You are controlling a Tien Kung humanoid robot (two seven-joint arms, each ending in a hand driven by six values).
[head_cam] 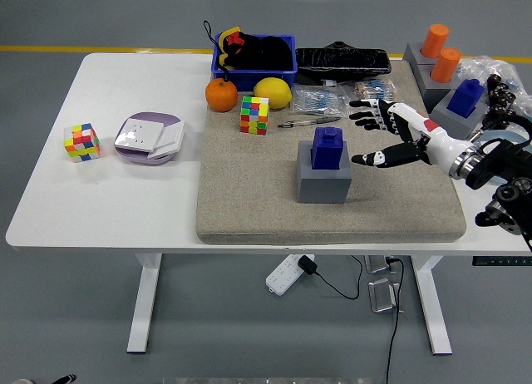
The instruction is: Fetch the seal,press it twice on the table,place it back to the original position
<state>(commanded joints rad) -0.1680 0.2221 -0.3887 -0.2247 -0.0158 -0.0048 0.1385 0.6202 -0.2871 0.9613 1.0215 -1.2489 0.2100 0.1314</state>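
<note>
Your right hand (384,137) hovers open and empty beside the blue seal (328,146) on its grey base (322,183); next, close around it.

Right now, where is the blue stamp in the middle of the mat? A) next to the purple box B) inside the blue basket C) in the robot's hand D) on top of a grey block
D. The blue seal sits on the grey block, and the open right hand has not touched it.
</note>
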